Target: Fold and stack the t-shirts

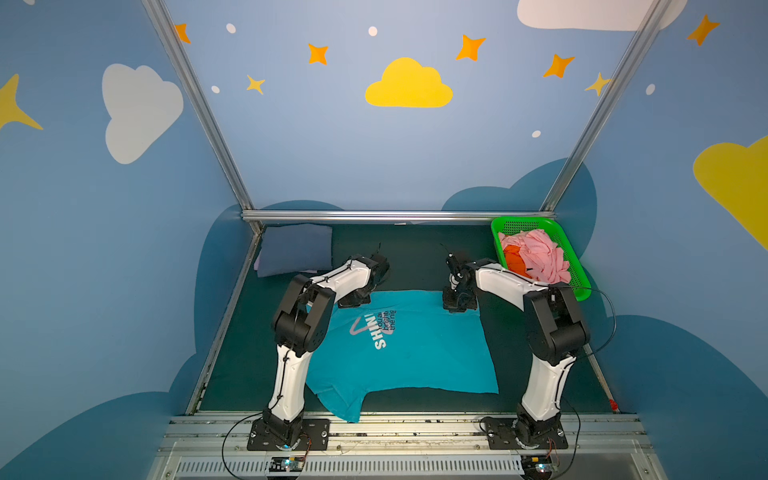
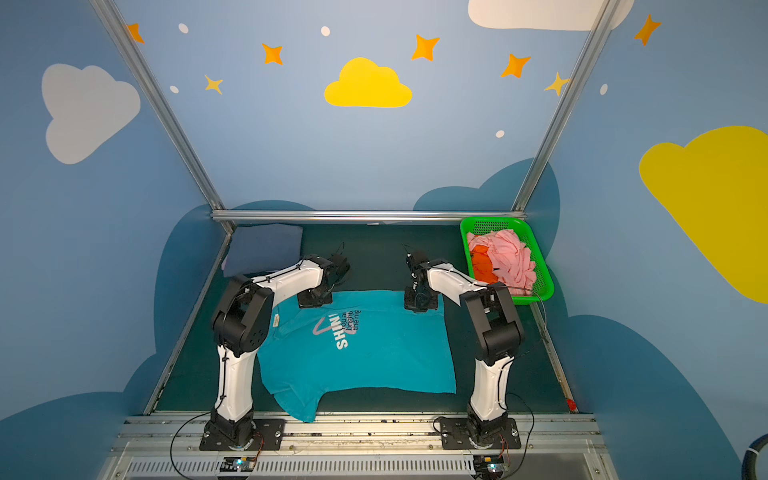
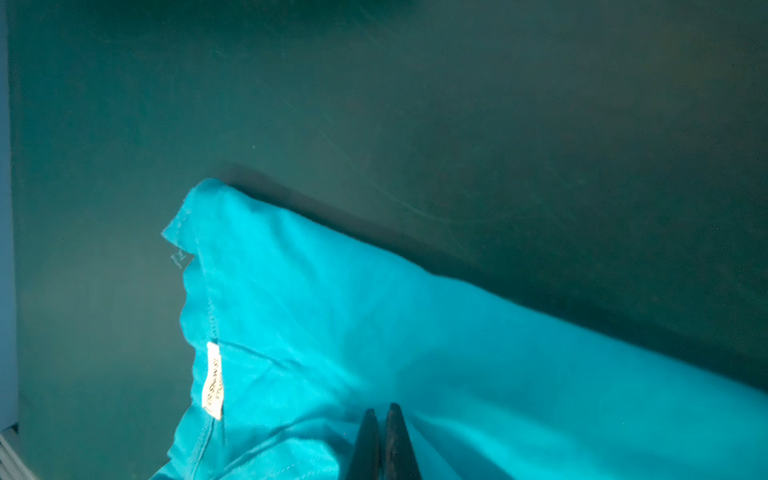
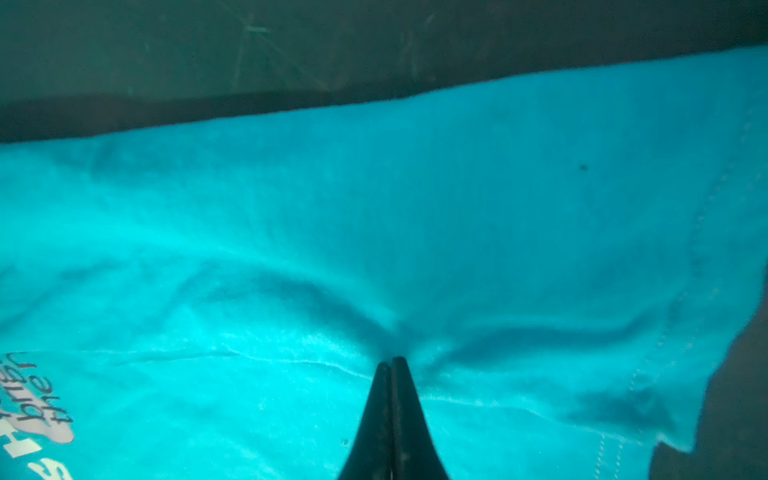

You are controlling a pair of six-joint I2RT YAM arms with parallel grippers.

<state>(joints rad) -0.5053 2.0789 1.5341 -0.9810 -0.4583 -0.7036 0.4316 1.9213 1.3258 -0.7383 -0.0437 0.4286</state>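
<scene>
The teal t-shirt [image 1: 415, 353] [image 2: 374, 357] with the white "SHINE" print lies spread on the dark green table in both top views. One sleeve hangs over the front rail. My left gripper [image 1: 353, 301] [image 3: 381, 409] is down on its far left edge, jaws shut with cloth creased around the tips. My right gripper [image 1: 457, 305] [image 4: 391, 361] sits on the far right edge, shut, with wrinkles running into its tips. A folded slate-blue t-shirt [image 1: 295, 249] rests at the back left. Pink [image 1: 540, 253] and orange [image 1: 515, 257] t-shirts lie crumpled in the basket.
The green perforated basket [image 1: 536, 222] stands at the back right, close behind my right arm. A metal rail [image 1: 395, 215] bounds the table's far edge and blue walls close in on both sides. A white label [image 3: 213, 380] shows at the teal shirt's neck.
</scene>
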